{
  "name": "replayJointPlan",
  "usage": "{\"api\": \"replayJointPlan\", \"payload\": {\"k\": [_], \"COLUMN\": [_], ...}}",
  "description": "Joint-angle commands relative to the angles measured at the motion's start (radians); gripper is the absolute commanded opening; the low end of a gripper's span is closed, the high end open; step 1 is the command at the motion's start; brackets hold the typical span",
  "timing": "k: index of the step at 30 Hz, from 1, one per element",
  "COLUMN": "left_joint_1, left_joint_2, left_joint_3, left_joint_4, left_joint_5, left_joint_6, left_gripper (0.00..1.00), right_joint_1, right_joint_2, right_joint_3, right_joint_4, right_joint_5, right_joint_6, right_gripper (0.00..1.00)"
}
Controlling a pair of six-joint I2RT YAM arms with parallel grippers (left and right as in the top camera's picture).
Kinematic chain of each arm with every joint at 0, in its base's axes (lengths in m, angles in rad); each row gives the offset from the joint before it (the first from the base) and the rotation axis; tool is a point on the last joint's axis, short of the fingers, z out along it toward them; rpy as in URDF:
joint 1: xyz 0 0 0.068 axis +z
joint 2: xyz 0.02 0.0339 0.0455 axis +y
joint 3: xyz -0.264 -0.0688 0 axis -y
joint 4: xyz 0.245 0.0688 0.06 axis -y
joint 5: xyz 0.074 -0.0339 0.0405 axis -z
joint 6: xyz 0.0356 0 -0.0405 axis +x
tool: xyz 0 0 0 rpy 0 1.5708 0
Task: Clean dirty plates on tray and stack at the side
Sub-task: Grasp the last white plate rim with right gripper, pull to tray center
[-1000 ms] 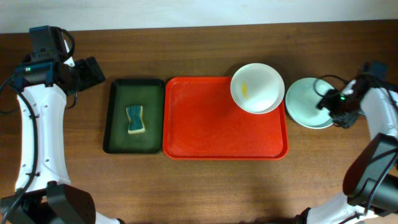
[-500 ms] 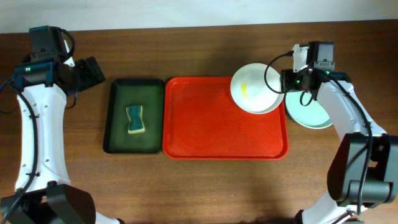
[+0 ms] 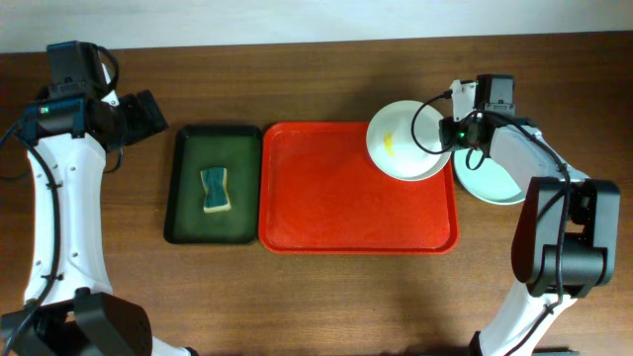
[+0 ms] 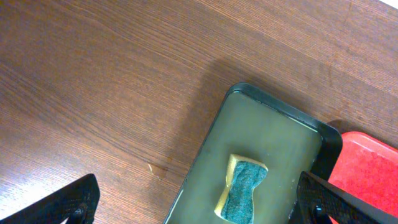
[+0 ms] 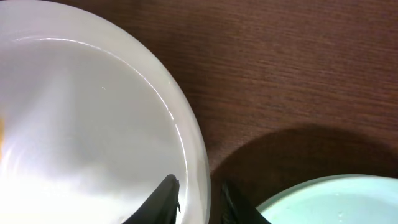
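The white plate (image 3: 415, 129) with a yellow smear (image 3: 392, 145) sits at the red tray's (image 3: 336, 208) far right corner. It lies directly on the tray. The pale green plate (image 3: 492, 181) lies on the table right of the tray. My right gripper (image 3: 447, 133) is at the white plate's right rim. In the right wrist view its fingers (image 5: 198, 198) straddle that rim (image 5: 193, 155), closing on it, with the green plate (image 5: 336, 199) at lower right. My left gripper (image 3: 148, 111) is open and empty, high at far left.
A dark green tray (image 3: 188, 213) left of the red tray holds a green-and-yellow sponge (image 3: 216, 190). The left wrist view shows the sponge (image 4: 244, 190), the green tray (image 4: 273, 118), the red tray's corner (image 4: 367, 174) and bare wood.
My right arm has moved from the far side of the green plate leftward to the white plate's right rim and is closing on it. The left arm has not moved.
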Motion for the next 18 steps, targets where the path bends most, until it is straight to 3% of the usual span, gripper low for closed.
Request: {"api": "replayJointPlan", "payload": {"k": [1, 4, 6, 10, 12, 18], "left_joint_1": [0.001, 0.001, 0.001, 0.001, 0.001, 0.001], "left_joint_2": [0.005, 0.005, 0.005, 0.005, 0.005, 0.005], "left_joint_3": [0.002, 0.002, 0.002, 0.002, 0.002, 0.002], "left_joint_4": [0.001, 0.001, 0.001, 0.001, 0.001, 0.001], "left_joint_5": [-0.004, -0.004, -0.004, -0.004, -0.004, -0.004], "left_joint_6": [-0.01, -0.01, -0.01, -0.01, -0.01, -0.01], "left_gripper": [0.99, 0.99, 0.99, 1.0, 0.99, 1.0], "right_joint_1": [0.003, 0.003, 0.003, 0.003, 0.004, 0.114], "right_joint_2": [0.019, 0.025, 0.021, -0.016, -0.016, -0.016], "right_joint_3": [-0.005, -0.005, -0.004, -0.004, -0.004, -0.004], "right_joint_4": [-0.006, -0.015, -0.037, -0.198, -0.332, -0.581], "right_joint_5": [-0.017, -0.018, -0.063, -0.359, -0.488, -0.507], "right_joint_6": [0.007, 0.008, 0.011, 0.255, 0.301, 0.301], "right_gripper": [0.22, 0.04, 0.04, 0.04, 0.04, 0.04]}}
